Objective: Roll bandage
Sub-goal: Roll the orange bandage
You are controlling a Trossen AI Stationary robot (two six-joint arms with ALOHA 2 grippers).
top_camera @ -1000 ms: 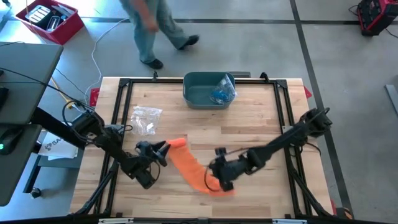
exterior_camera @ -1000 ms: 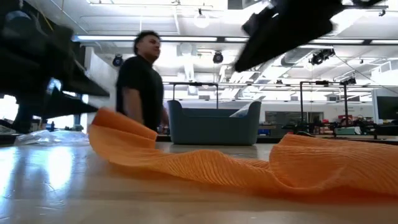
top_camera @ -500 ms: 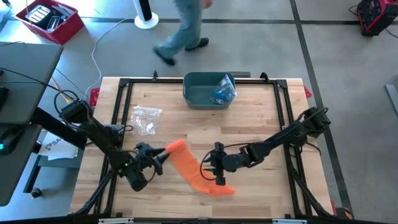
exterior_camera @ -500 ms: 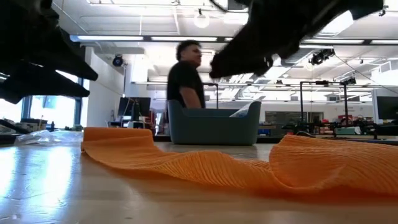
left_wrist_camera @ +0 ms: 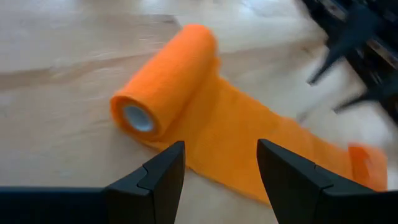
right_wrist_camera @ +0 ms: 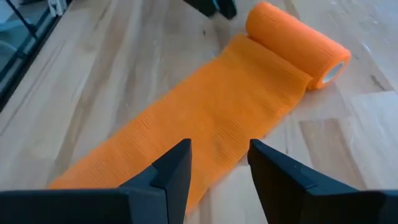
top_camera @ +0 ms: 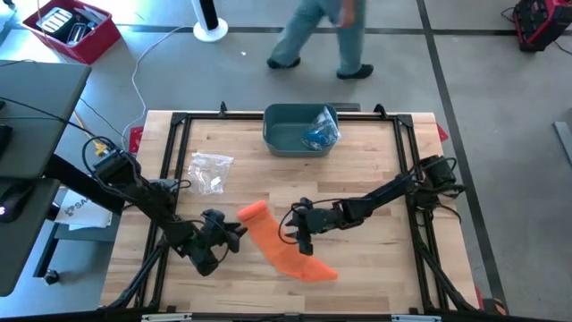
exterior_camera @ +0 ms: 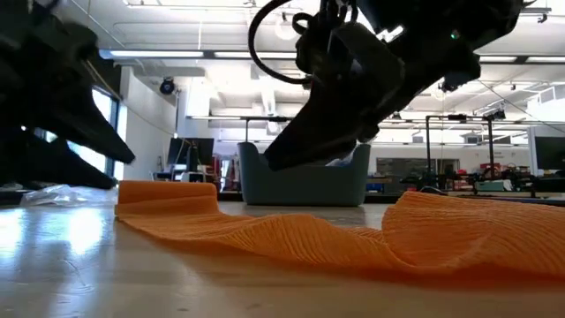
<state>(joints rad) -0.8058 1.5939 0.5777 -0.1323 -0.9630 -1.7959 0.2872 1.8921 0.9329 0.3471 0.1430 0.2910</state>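
A second before, the right gripper (top_camera: 296, 231) had sat over the bandage's (top_camera: 279, 242) loose end near the bench's (top_camera: 375, 170) front; it had since moved down and leftward along the strip and hung above its middle. The left gripper (top_camera: 239, 230) had dropped back a little from the roll (top_camera: 254, 209), which then lay flat rather than lifted. The person (top_camera: 323, 36) beyond the bench had walked from left to right.

Both pairs of jaws stood partly open and held nothing. In the left wrist view the fingers (left_wrist_camera: 157, 177) framed the strip just short of the roll, apart from it. The right fingers (right_wrist_camera: 168, 171) hovered over the unrolled strip.

The bandage lay diagonally across the bench's front middle, rolled end toward the left gripper, the strip trailing rightward and forward, rumpled at its far end.
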